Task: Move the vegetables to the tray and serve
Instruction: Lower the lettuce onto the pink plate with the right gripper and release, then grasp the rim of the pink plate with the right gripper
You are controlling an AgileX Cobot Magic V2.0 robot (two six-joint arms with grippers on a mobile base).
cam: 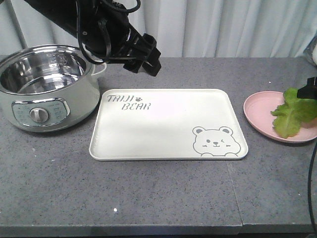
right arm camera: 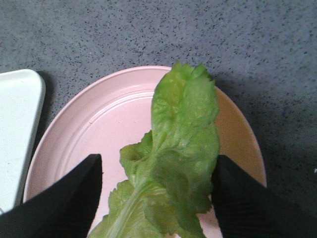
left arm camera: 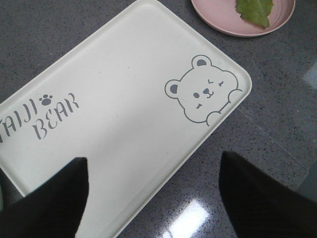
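Note:
The vegetables, one green crinkly lettuce leaf, lie on a round pink plate at the table's right end. My right gripper is open low over the plate, with one finger on each side of the leaf; its right finger touches the leaf's edge. Only a black bit of it shows in the front view. The cream tray with the bear face lies bare in the middle. Above the tray's back left corner my left gripper hangs open, holding nothing.
A steel electric pot with a dial stands left of the tray, just under my left arm. A black cable hangs down at the far right. The grey table's front edge runs near the bottom.

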